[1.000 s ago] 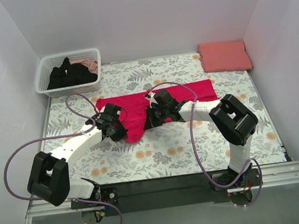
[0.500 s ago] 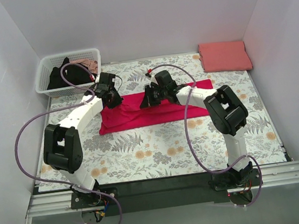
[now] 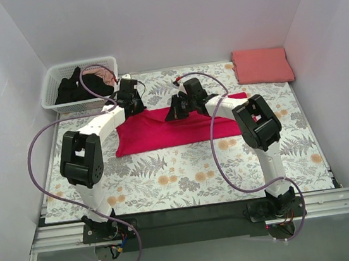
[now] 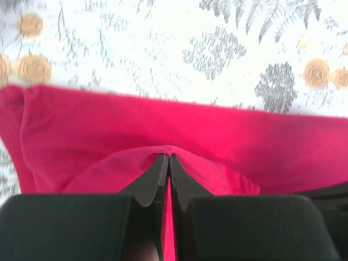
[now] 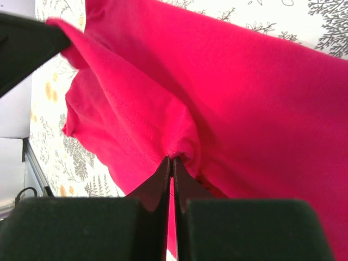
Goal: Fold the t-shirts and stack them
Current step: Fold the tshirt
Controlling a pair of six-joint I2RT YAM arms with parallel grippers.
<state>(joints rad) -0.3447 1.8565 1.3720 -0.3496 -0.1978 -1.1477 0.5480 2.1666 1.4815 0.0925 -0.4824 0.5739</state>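
Starting at the near edge, the arm bases (image 3: 104,231) are seen bolted to a dark rail. Beyond them, the surface itself is hidden under a floral cloth (image 3: 186,173).

Across the middle of that cloth the crimson shirt (image 3: 162,132) is laid as a long band, apparently doubled over on itself, with its far edge lifted. That edge is pinched at two places. The left tool (image 3: 134,103) is clamped on it towards the left end. In the left wrist view the left tool (image 4: 167,157) is closed, with a sliver of the crimson shirt (image 4: 217,136) caught between the fingers. The right tool (image 3: 177,111) is likewise closed on a puckered seam nearer the middle, as the right wrist view shows (image 5: 172,159).

The fabric is judged light, limp and prone to creasing. It would sag between the two holds, so it is best taken at hems or corners and kept taut.

Farther back, a white lattice basket (image 3: 77,64) sits at the left corner with the black shirt (image 3: 77,88) heaped inside. The salmon-pink shirt (image 3: 262,65) lies folded at the far right corner, well apart from the others. The space is closed in by plain pale walls (image 3: 167,17).
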